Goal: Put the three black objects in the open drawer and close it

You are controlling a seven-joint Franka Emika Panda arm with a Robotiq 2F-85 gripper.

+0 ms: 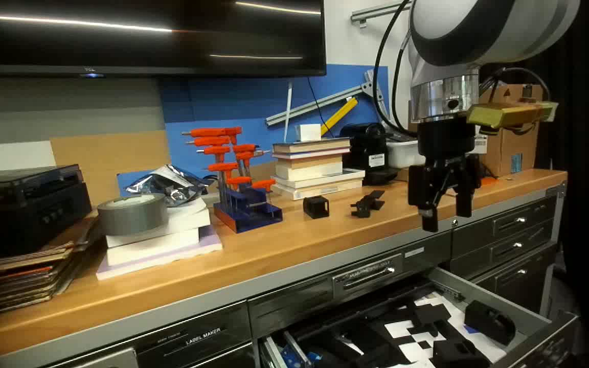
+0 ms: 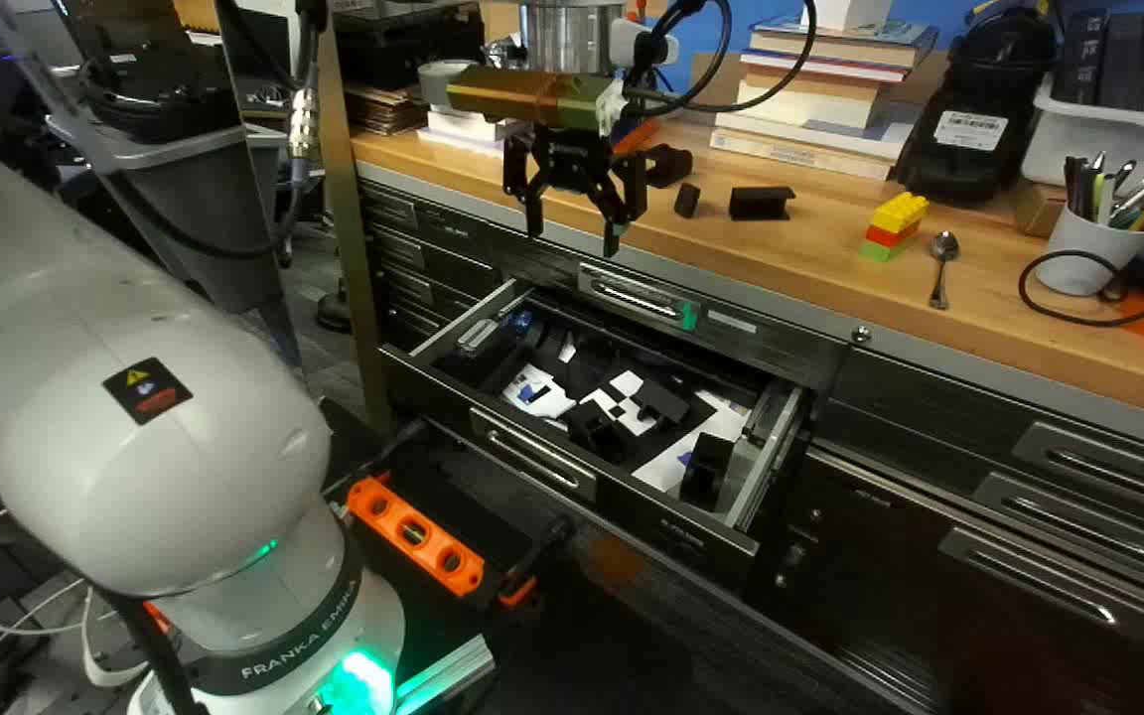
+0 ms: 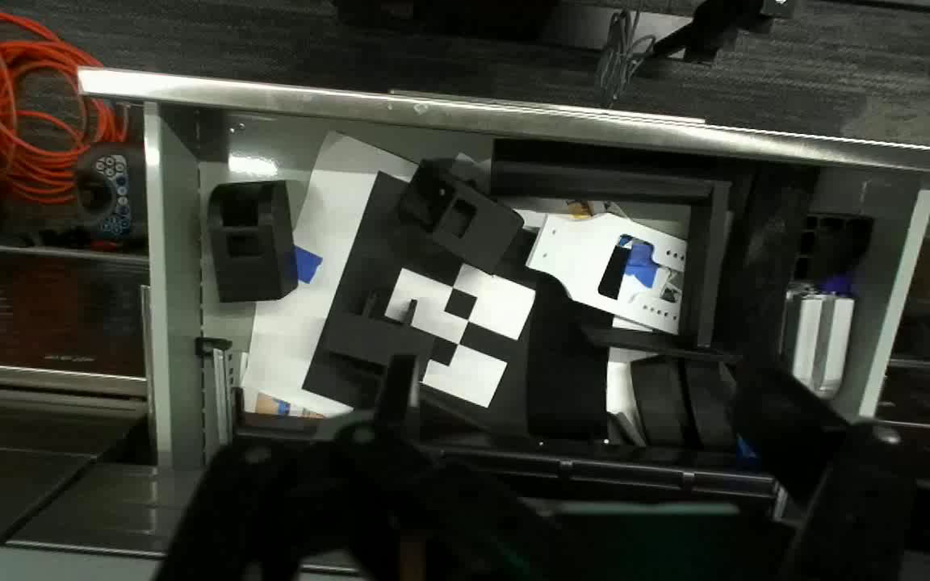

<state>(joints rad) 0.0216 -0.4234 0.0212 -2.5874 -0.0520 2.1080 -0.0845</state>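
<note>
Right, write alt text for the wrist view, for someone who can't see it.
An open grey metal drawer seen from above holds blocky black objects, a black-and-white checkered sheet and a flat white plate with cutouts. A black two-fingered gripper, open, shows at the bottom. Coiled orange cable lies at upper left.

Tool [image 1: 447,217] pointing down, fingers [image 1: 463,203] spread apart; wrist [image 1: 435,97] upright above.

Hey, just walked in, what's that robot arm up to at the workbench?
The Franka arm holds nothing: its gripper hangs open. Three small black objects sit on the wooden workbench, and the drawer below is open with other black parts inside. The task, stowing those three and closing the drawer, is not yet done.
</note>
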